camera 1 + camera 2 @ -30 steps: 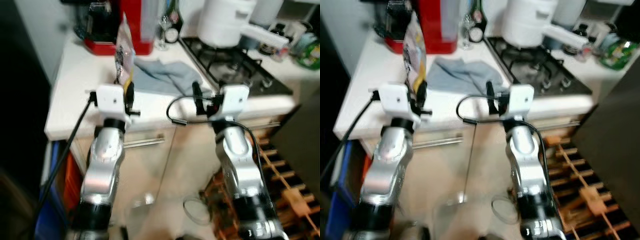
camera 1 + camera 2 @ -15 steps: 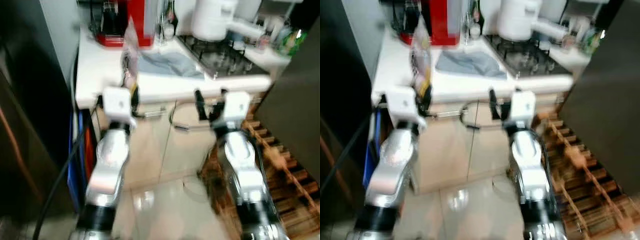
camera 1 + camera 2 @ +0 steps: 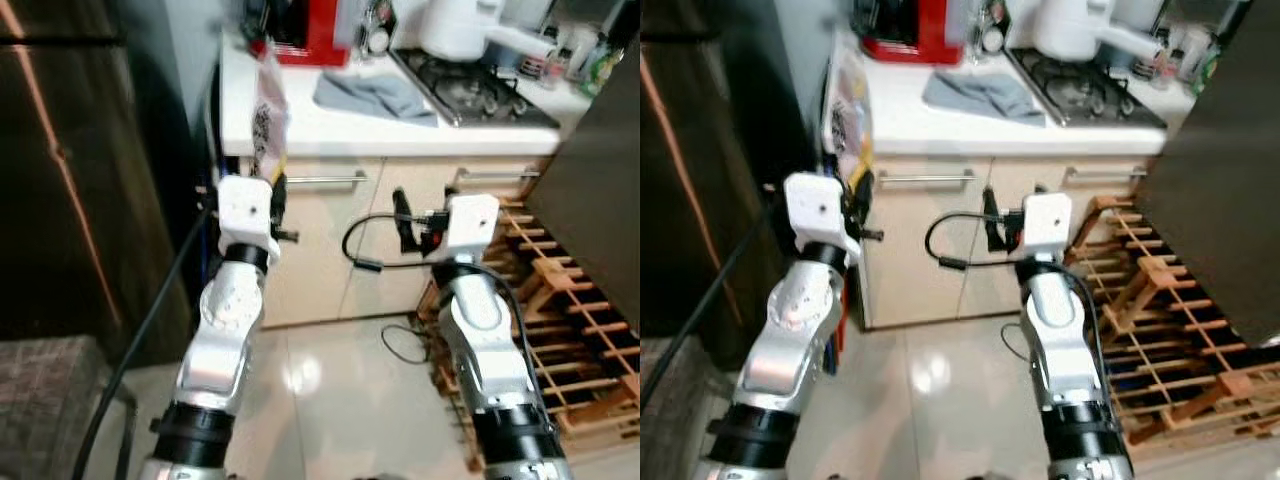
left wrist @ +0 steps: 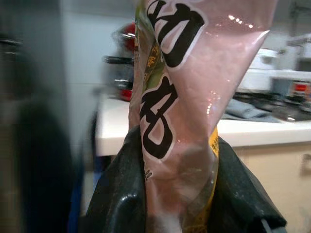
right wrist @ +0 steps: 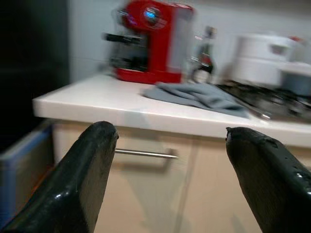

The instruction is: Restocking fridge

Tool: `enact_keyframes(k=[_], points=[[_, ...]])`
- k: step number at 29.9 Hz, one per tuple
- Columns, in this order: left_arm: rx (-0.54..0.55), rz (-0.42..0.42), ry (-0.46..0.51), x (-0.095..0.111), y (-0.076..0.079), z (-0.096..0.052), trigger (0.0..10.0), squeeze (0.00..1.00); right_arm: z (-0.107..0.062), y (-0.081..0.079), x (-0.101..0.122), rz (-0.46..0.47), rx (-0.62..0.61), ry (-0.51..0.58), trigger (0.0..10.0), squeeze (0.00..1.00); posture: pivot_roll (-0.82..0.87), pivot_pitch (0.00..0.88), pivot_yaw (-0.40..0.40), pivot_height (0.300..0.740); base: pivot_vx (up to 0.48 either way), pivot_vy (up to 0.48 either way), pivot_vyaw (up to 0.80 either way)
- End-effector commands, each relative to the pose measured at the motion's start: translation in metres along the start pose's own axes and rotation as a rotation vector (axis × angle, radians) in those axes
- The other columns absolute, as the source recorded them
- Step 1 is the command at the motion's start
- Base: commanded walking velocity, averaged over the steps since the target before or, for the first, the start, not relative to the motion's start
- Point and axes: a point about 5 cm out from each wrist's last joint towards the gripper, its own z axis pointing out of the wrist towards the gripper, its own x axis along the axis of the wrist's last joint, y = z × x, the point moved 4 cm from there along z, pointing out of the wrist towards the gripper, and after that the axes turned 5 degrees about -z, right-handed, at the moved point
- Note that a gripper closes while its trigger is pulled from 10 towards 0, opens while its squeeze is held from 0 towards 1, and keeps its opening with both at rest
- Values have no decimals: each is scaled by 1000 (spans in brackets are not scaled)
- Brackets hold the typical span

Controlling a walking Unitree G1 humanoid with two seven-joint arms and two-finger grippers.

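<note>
White countertop (image 3: 940, 125) over beige cabinets (image 3: 930, 250), glossy tiled floor (image 3: 940, 400), wooden rack (image 3: 1160, 320).

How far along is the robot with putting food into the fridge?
Early on, by the look of it. The left gripper is shut on a pink food packet, held upright in front of the white counter. The right gripper is open and holds nothing. Left to do: carry the packet to the dark tall unit on the robot's left, possibly the fridge, open it and place the packet inside.
</note>
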Motion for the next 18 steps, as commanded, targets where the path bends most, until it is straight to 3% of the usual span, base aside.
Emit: enact_keyframes(k=[1,6,9,10,11,12,14,18], points=[[-16,-3,34,8,6,1,10000,0,2,7,3,-16,-19,7,10000,0,-40,0,-58,740,0,-262,744],[-21,4,27,5,4,-2,10000,0,1,7,0,-20,-20,-3,10000,0,-37,0,-58,740,0,-284,285],[-15,18,15,1,-2,-6,10000,0,-2,9,-4,-27,-29,-17,10000,0,-35,0,-59,740,0,-289,0],[-13,71,-4,-7,-12,-17,10000,0,-12,13,-7,-40,-42,-22,10000,0,-35,0,-58,740,0,0,0],[-13,71,-4,-7,-12,-17,10000,0,-12,13,-7,-40,-42,-22,10000,0,-35,0,-58,740,0,0,0],[-4,107,-62,-23,-29,-36,10000,0,-30,18,-12,-67,-42,-33,10000,0,-38,0,-55,740,0,0,0],[-1,118,-128,-39,-44,-60,10000,0,-48,24,-21,-111,-38,-55,10000,0,-42,0,-47,740,0,0,0],[10,133,-235,-62,-61,-113,10000,0,-80,36,-34,-208,-14,-78,10000,0,-51,0,-34,740,0,0,0]])
